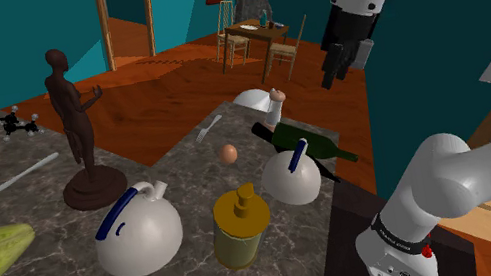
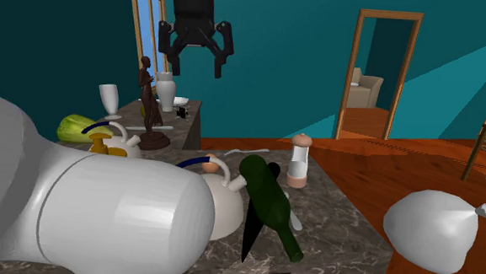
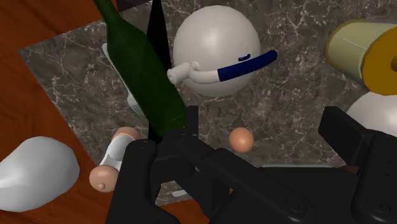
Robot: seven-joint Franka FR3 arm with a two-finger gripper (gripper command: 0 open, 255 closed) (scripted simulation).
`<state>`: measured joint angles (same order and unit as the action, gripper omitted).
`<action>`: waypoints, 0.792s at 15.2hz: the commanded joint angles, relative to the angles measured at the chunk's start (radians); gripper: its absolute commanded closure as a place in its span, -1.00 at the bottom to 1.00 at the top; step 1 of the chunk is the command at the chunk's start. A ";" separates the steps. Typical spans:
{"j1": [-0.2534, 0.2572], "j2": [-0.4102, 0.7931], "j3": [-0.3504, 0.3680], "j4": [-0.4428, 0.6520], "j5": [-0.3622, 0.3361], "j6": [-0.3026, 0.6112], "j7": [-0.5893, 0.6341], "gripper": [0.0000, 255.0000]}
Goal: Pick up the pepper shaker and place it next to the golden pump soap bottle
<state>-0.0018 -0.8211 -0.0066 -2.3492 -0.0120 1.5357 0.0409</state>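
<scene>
We see two round white jugs [image 1: 138, 238] [image 1: 290, 177] with blue handles on the marbled counter [image 1: 42, 210], and we cannot tell whether anything is in them. Between them stands the soap bottle [image 1: 240, 226], with a pale yellowish body and a golden pump top. A green bottle [image 1: 307, 140] lies on its side beside the farther jug, and its contents are hidden from us too. In the second exterior view a white goblet [image 2: 110, 99] and a white vase [image 2: 165, 90] stand at the far end near a dark statue [image 2: 150, 102]. The pepper shaker [image 1: 274, 105] has a white body with a light brown knob on top. It stands upright near the counter's edge, just beside the thick end of the green bottle, and well apart from the soap bottle. A small egg [image 1: 229, 152] lies on bare counter between the two. A white bag [image 2: 435, 229] lies on the wooden floor past the counter's edge. The jaws hang in the air above the counter, spread wide apart, gripping nothing and touching nothing, clear of the pepper shaker below.
</scene>
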 commanded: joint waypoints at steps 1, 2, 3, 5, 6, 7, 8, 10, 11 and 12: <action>0.000 0.000 0.000 0.000 0.000 0.000 0.000 -1.00; -0.005 0.018 -0.015 -0.007 -0.011 0.027 -0.016 -1.00; -0.010 0.037 -0.031 -0.013 -0.021 0.055 -0.032 -1.00; -0.019 0.079 -0.061 -0.020 -0.040 0.110 -0.063 -1.00; -0.023 0.101 -0.076 -0.021 -0.048 0.138 -0.079 -1.00; -0.028 0.125 -0.091 -0.021 -0.056 0.165 -0.094 -1.00; -0.031 0.150 -0.106 -0.020 -0.063 0.192 -0.110 -1.00; -0.038 0.203 -0.136 -0.014 -0.074 0.245 -0.141 -1.00; -0.041 0.231 -0.151 -0.009 -0.079 0.271 -0.156 -1.00; -0.044 0.260 -0.166 -0.002 -0.082 0.297 -0.172 -1.00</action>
<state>-0.0428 -0.5857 -0.1581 -2.3548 -0.0897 1.8068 -0.1147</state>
